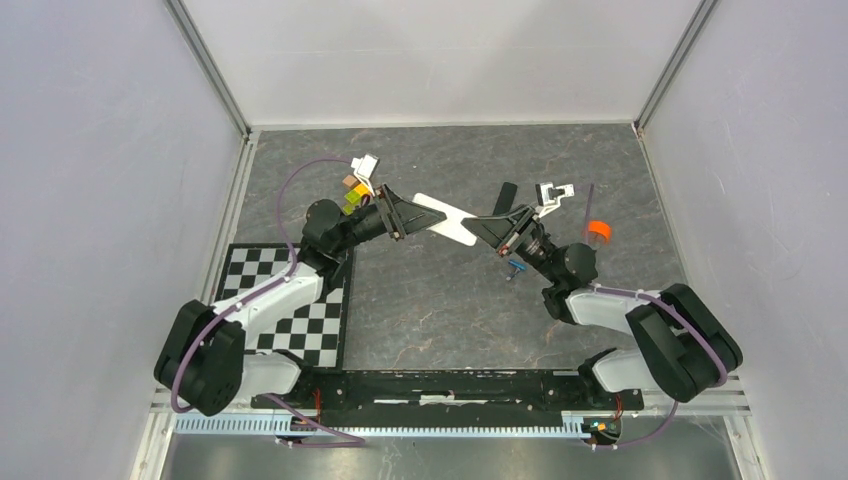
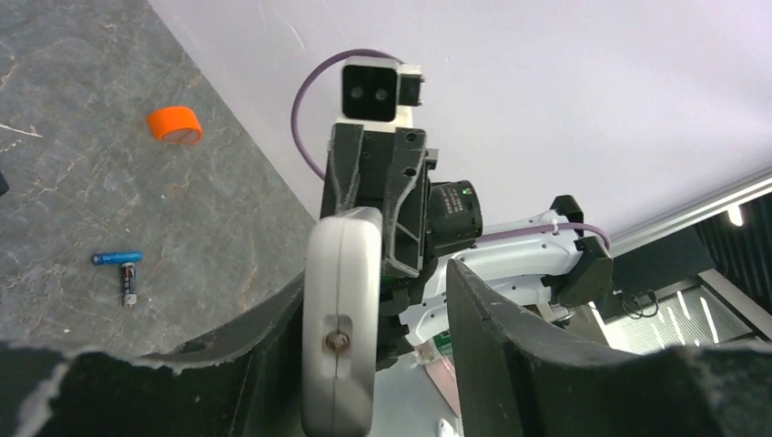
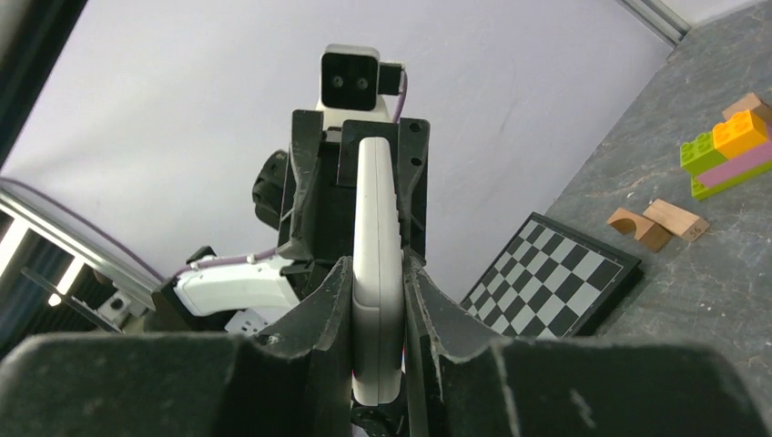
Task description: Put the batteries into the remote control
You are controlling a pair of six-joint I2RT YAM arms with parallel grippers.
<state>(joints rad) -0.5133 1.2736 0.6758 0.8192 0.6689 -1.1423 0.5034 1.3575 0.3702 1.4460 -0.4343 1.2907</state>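
My right hand clamps the white remote control, a finger pressed tight against either side, and holds it in the air above the middle of the bench. My left hand stands part-open around the remote's other end: one finger lies against it, the other stands clear. The blue battery and the black-and-silver battery lie just beside each other on the bench, right of its middle. They are well apart from the orange cap.
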